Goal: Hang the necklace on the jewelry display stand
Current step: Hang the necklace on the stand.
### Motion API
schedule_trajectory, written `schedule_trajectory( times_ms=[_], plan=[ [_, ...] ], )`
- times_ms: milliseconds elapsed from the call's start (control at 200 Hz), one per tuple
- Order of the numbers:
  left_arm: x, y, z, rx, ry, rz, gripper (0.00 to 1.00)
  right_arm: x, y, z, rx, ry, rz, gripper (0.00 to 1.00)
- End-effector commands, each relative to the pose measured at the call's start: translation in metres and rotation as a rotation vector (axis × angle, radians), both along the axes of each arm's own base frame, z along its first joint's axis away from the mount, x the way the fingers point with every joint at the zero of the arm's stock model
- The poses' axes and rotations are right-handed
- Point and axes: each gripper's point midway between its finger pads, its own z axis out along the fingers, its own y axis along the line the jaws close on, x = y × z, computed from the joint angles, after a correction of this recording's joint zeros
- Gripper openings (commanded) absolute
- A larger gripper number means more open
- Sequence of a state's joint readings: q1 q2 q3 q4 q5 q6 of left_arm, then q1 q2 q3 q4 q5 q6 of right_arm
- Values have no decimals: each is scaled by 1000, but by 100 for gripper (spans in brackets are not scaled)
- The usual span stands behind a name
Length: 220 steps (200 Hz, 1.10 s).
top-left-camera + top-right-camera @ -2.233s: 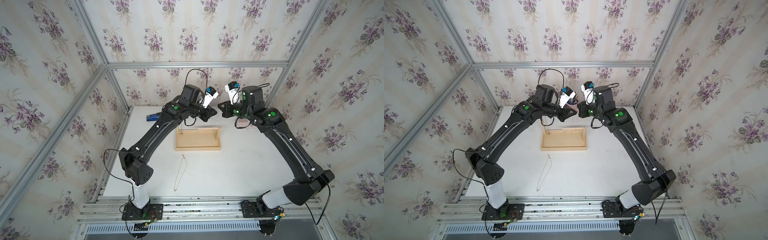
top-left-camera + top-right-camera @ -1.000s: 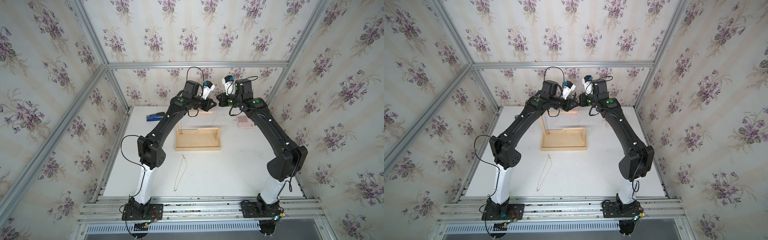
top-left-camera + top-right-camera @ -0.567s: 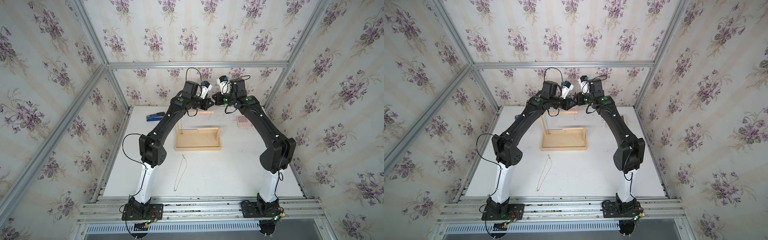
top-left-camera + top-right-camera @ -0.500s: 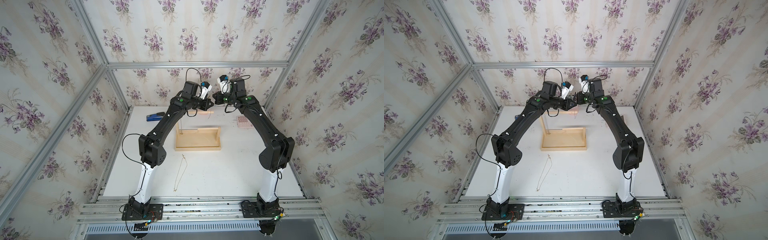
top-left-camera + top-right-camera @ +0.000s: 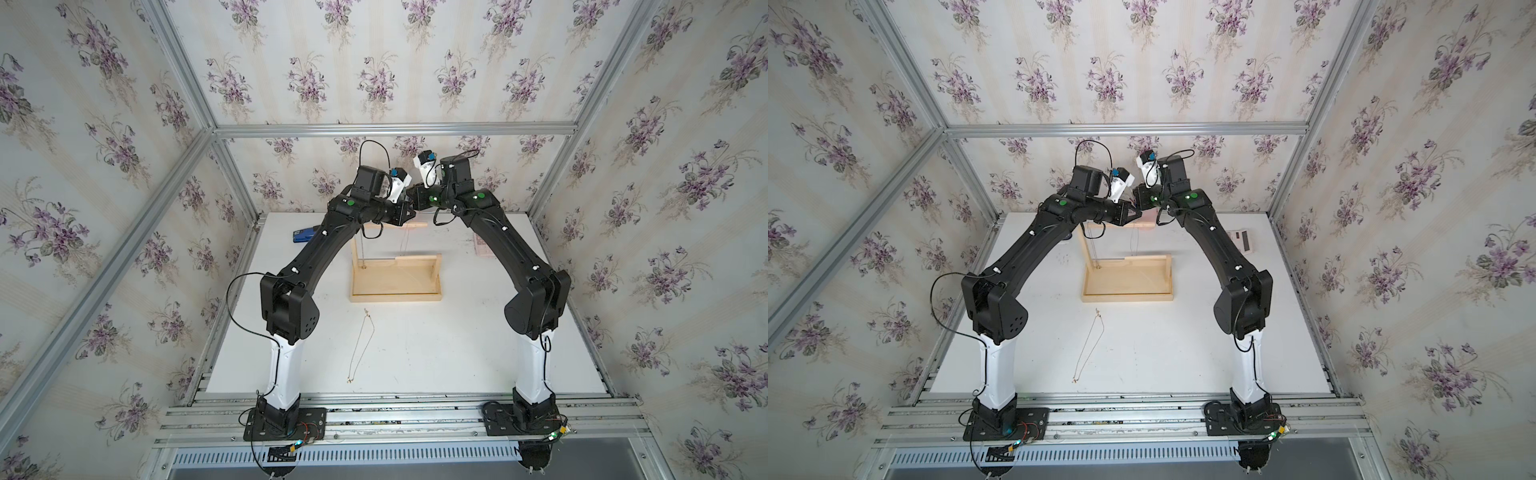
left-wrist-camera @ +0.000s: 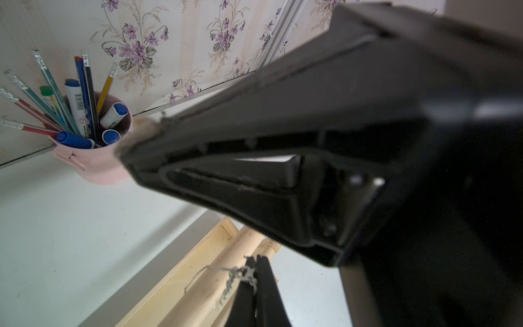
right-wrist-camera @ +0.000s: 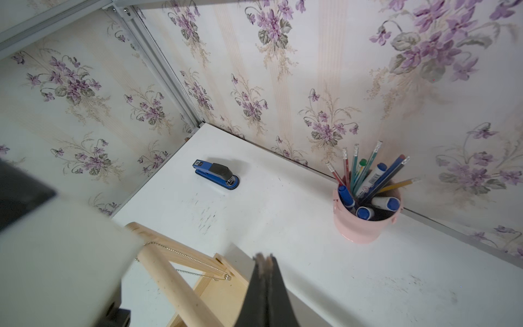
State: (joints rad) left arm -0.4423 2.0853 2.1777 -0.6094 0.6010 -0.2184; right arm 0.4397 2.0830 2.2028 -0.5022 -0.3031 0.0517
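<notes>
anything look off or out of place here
A gold necklace lies loose on the table in front of the stand, not hung. At the top bar, a silver chain looks bunched into a knot at the tips of the shut left gripper.

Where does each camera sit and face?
Top views: overhead at the front, looking down on the table, jewelry display stand, left arm, right arm.
Left wrist: on left arm, facing the pen cup; shut fingers pinch a silver chain.
Right wrist: on right arm, facing the stapler; shut fingers empty.
Both wrist views share the pen cup and stand bar.
</notes>
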Motion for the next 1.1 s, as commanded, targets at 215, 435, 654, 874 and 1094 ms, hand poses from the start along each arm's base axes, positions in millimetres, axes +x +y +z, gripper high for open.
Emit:
schedule_trajectory(
  times_ms=[215, 435, 654, 874, 1094],
  plan=[
    [-6, 25, 5, 12, -26, 39, 3, -6, -5, 0, -22, 10, -31, 0],
    [-10, 43, 7, 46, -38, 73, 3, -11, -9, -11, -19, 45, -48, 0],
    [-13, 62, 5, 67, -23, 107, 3, -14, -11, -14, -24, 61, -53, 0],
    [-15, 70, -2, 86, -10, 114, 3, -17, -13, -15, -27, 65, -55, 0],
    [-12, 71, -8, 92, 2, 124, 3, -16, -13, -18, -34, 66, -55, 0]
  ],
)
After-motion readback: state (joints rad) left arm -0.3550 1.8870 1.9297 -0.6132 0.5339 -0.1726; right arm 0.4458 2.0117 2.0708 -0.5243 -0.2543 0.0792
